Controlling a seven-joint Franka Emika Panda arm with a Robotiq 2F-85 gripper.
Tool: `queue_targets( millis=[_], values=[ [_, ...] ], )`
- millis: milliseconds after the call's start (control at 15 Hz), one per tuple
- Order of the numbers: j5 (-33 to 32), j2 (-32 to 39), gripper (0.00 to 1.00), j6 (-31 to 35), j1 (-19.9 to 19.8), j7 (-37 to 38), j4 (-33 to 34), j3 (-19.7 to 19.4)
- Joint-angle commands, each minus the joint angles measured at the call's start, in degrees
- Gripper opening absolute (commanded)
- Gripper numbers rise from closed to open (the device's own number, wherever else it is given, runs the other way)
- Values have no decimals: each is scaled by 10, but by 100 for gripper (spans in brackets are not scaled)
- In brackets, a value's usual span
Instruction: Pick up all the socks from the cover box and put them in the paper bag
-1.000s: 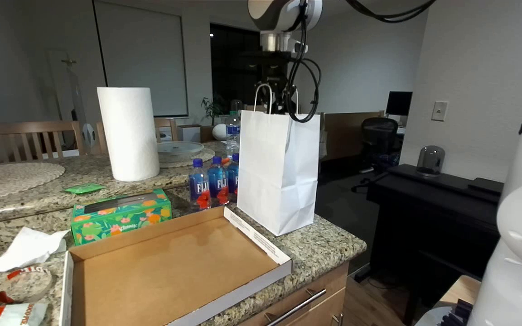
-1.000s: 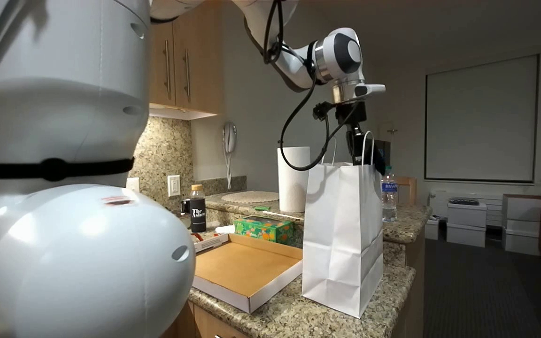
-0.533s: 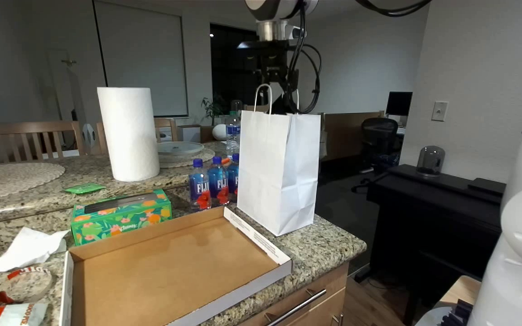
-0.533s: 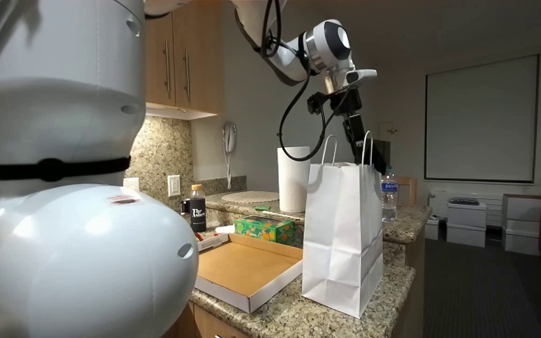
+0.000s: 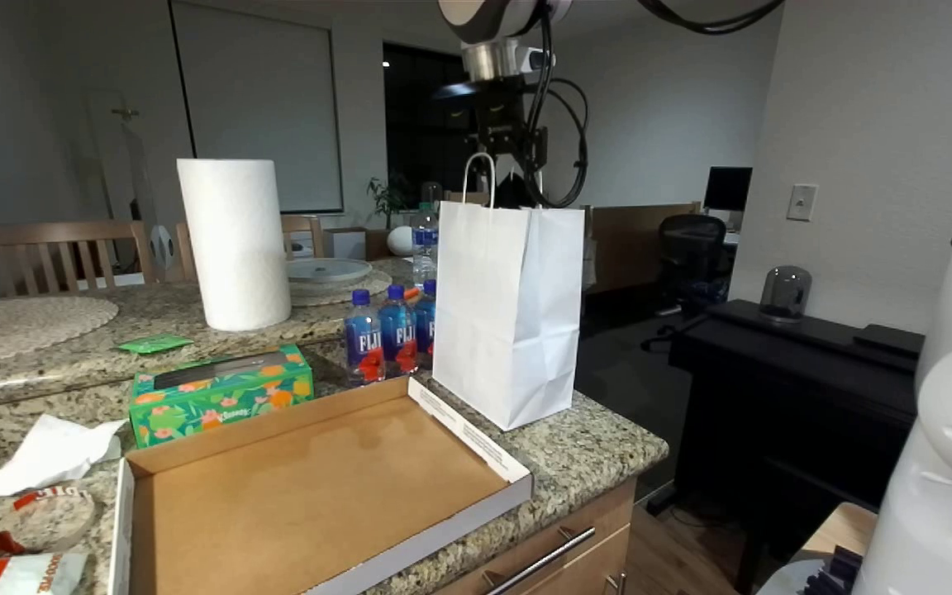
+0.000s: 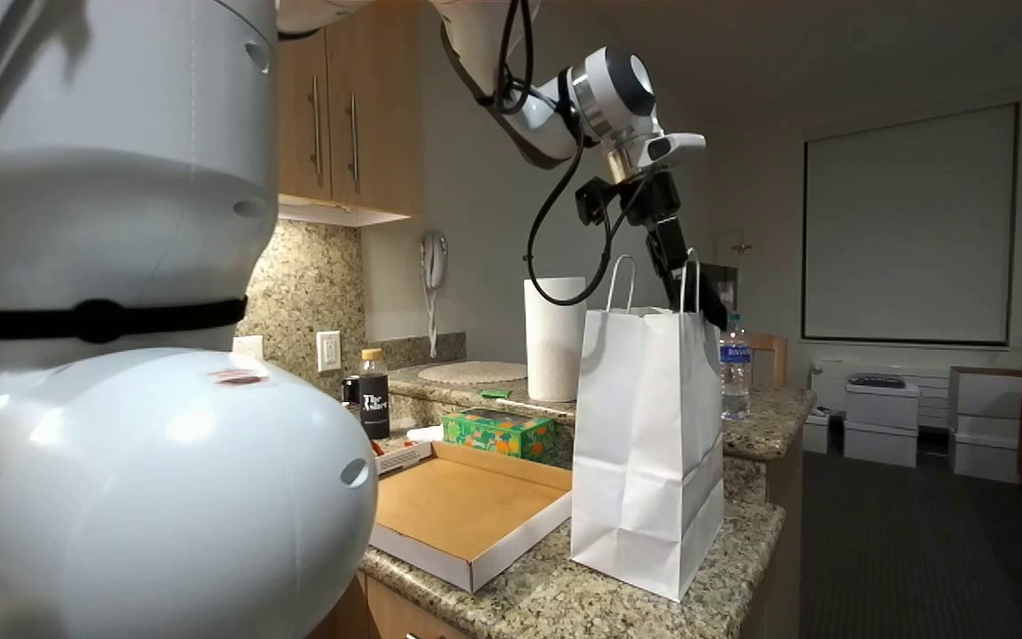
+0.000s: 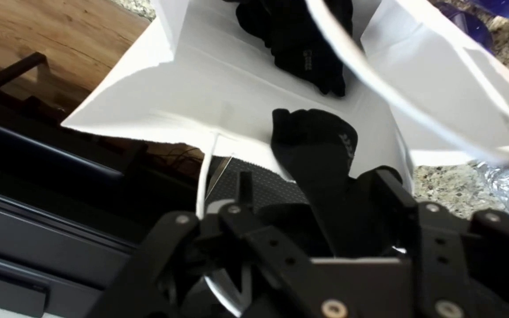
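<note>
Although the task looks nearly done, one black sock [image 7: 314, 139] is not yet settled: its toe lies inside the mouth of the paper bag [image 5: 480, 322], while the rest seems to cross the rim and run up between the fingers [image 7: 396, 192] of the gripper [image 7: 318, 176]. Its fingers stand spread and appear to pinch nothing; whether the cloth snags on the one it lies against, I cannot tell. Deeper in the bag, ahead of and below the fingertips, a heap of other socks [image 7: 298, 39] is already in, too overlapped to count. Lower down and to one side of the gripper, the cover box [image 5: 319, 496] shows no sock on the parts of its floor in sight, so what remains, I judge, is to tip this straggler fully inside. It is limp, matte fabric with a rounded, lobed toe and pale chevrons. The bag beneath the gripper is tall, thin, smooth white paper, creased towards its base, with loop handles [image 7: 347, 53] arching beside the fingers. The box is flat, broad brown cardboard with low, pale-rimmed walls. Speckled, granite-like stone makes the countertop [image 5: 608, 438] under both.
</note>
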Motion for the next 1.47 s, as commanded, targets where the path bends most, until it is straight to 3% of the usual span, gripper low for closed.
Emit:
queue_targets(
  millis=[0, 333, 533, 933, 1400],
  values=[
    [-3, 5, 40, -17, 1, 6, 5, 0],
    [-2, 7, 9, -16, 1, 5, 6, -1],
    [-2, 8, 4, -17, 1, 6, 7, -1],
    [9, 5, 8, -15, -1, -3, 5, -2],
    [157, -11, 7, 15, -16, -64, 0, -14]
  ],
)
